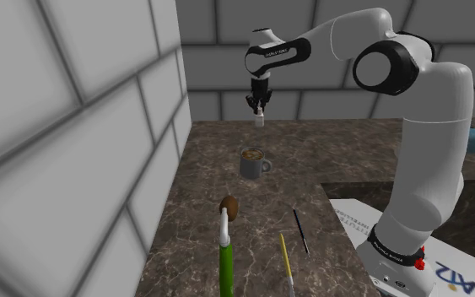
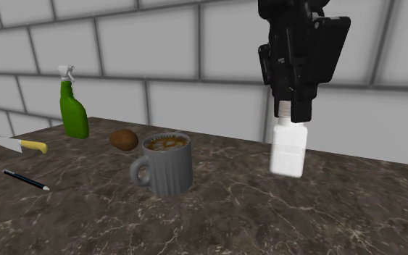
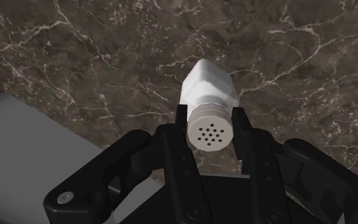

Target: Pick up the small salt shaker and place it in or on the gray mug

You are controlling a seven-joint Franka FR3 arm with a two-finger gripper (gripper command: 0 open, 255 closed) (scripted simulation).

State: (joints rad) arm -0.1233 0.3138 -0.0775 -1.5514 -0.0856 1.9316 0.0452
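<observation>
Gripper (image 3: pixel 210 126) clamped on the perforated cap end of the white salt shaker (image 2: pixel 289 148). The body hangs below the fingers, upright, clear of the dark marbled countertop (image 2: pixel 253 217). In the shoulder view the shaker sits beyond the grey ribbed mug (image 1: pixel 253 163), toward the back wall. In the second exterior view it is off to the mug's right and not touching it. The mug stands upright with its handle out to one side, and something brown fills it nearly to the rim. Risks, as judged: the grip is high and narrow on a rounded cap, so a quick swing could make the shaker pivot or slip out. In the second exterior view its base looks well below the mug's rim, so moving across without more lift may clip the rim and tip or shove the mug. If released off-centre, it could catch the lip and topple onto the counter. If dropped inside, it would land in the brown contents and might splash. The brown kiwi-like fruit (image 2: pixel 124 139), green spray bottle (image 2: pixel 74 114), yellow-handled knife (image 2: pixel 22 145) and pen (image 2: pixel 25 180) all lie well apart from the likely path.
</observation>
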